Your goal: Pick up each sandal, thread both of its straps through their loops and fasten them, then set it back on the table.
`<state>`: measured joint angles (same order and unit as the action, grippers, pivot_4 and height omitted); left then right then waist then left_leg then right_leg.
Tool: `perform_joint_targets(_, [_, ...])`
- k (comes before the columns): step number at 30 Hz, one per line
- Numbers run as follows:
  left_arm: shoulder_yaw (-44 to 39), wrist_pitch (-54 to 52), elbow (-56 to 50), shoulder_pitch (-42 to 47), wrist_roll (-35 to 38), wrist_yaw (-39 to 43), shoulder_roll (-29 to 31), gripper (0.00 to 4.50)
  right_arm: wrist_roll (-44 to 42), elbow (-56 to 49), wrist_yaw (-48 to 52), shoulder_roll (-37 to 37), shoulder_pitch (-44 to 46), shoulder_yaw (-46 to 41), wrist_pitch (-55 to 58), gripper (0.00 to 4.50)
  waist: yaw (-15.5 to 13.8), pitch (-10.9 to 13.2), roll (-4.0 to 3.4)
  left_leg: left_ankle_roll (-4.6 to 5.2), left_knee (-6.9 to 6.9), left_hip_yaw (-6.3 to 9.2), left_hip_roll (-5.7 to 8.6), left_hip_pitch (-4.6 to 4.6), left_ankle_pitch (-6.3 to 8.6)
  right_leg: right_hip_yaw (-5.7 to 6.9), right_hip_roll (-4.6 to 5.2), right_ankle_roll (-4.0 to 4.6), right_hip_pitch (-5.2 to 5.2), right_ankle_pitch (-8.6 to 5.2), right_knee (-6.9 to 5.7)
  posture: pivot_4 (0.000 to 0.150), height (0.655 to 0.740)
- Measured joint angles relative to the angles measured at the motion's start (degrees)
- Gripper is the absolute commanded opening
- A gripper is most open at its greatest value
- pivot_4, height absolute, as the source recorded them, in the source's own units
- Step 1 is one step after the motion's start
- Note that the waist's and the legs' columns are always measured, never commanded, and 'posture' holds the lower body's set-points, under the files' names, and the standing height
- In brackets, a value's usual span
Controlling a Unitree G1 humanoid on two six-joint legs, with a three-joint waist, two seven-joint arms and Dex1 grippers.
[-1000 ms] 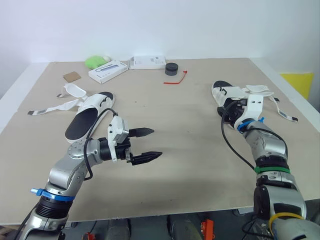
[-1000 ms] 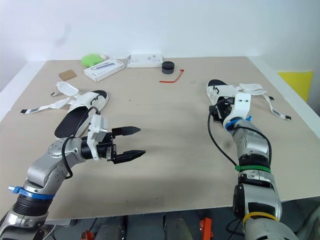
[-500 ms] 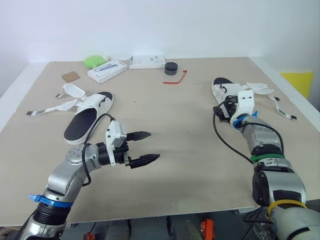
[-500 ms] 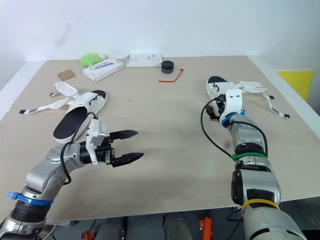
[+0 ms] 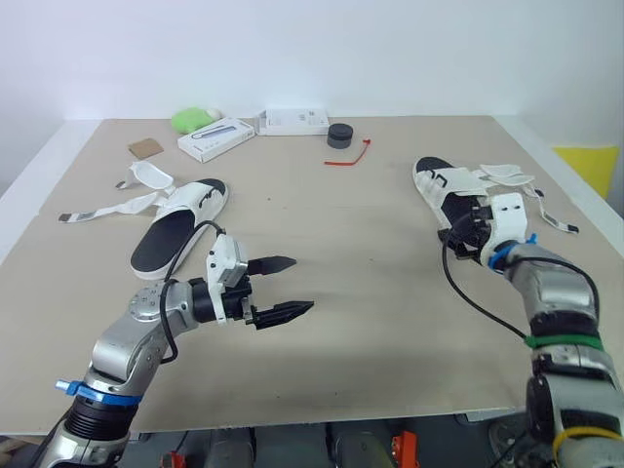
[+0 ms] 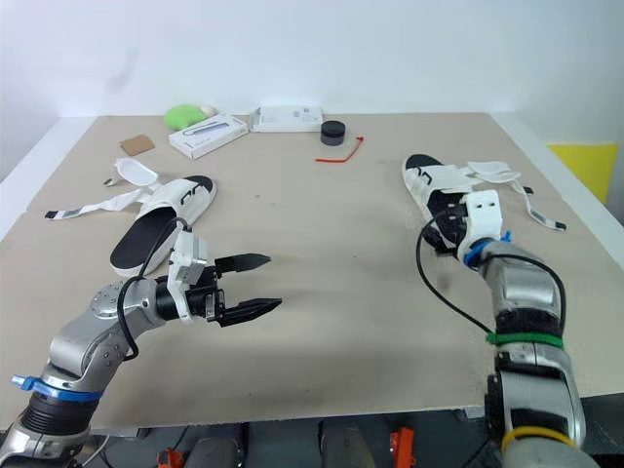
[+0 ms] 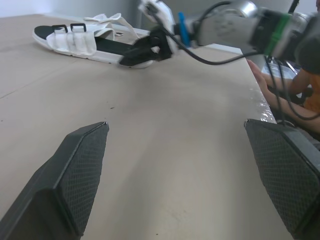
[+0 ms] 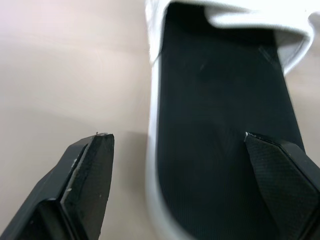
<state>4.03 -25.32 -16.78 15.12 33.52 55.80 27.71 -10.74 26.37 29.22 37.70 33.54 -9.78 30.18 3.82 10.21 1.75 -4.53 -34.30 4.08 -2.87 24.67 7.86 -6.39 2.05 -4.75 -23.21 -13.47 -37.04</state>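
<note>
**Head view.** Landmark: small black round cap [image 5: 338, 136].
- The left white sandal with black insole [image 5: 174, 230] is lying on the beige table [image 5: 370, 292], nearer the robot than the cap and well to its left.
- The left sandal's straps [image 5: 107, 207] are trailing flat on the table, further left of the cap.
- The right white sandal with black insole [image 5: 444, 187] is lying nearer than the cap and to its right. The right sandal's straps [image 5: 534, 200] are trailing away, further right of the cap.
- The left gripper [image 5: 297, 285] is hovering well nearer than the cap, fingers spread, holding nothing.
- The right gripper [image 5: 460, 228] is reaching at the right sandal's heel.

**Left wrist view.** Its own fingers [image 7: 75, 175] are standing wide apart over bare table.

**Right wrist view.** Its fingers [image 8: 85, 175] are spread and straddling the white heel rim. One is over the table, the other over the insole, and they are not pinching.

**Progress (judgement).** The task is barely beginning. Neither sandal is lifted and no strap looks fastened. The right sandal's pickup is being lined up. All the threading, all the fastening and both put-downs are remaining.
</note>
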Motion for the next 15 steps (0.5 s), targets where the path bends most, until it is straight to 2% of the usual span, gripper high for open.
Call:
perform_joint_targets(3, [-0.05, -0.08, -0.01, -0.34, 0.27, -0.43, 0.0, 4.5, -1.09, -10.0, 1.01, 1.75, -5.62, -0.29, 6.34, 4.44, -0.11, -0.1, 0.17, -0.01, -0.01, 0.0, -0.01, -0.02, 0.02, 0.01, 0.0, 0.01, 0.01, -0.01, 0.0, 0.15, 0.74])
perform_joint_targets(6, [-0.07, -0.08, -0.01, -0.5, 0.35, -0.55, -0.04, 4.5, -1.74, -15.13, 1.93, 3.0, -7.83, -0.55, 10.34, 4.44, -0.07, -0.21, 0.35, -0.02, -0.06, -0.01, -0.01, -0.03, 0.02, 0.0, 0.01, 0.03, 0.01, 0.01, 0.0, 0.15, 0.74])
perform_joint_targets(15, [-0.13, -0.51, -0.08, -0.87, 1.13, -1.49, -0.06, 4.5, -4.09, -14.46, 6.09, 5.83, -3.76, -0.31, 16.48, 4.44, 0.03, -0.13, 0.27, -0.03, -0.08, -0.07, -0.01, 0.04, 0.03, 0.0, 0.03, 0.04, -0.1, 0.01, 0.01, 0.15, 0.74])
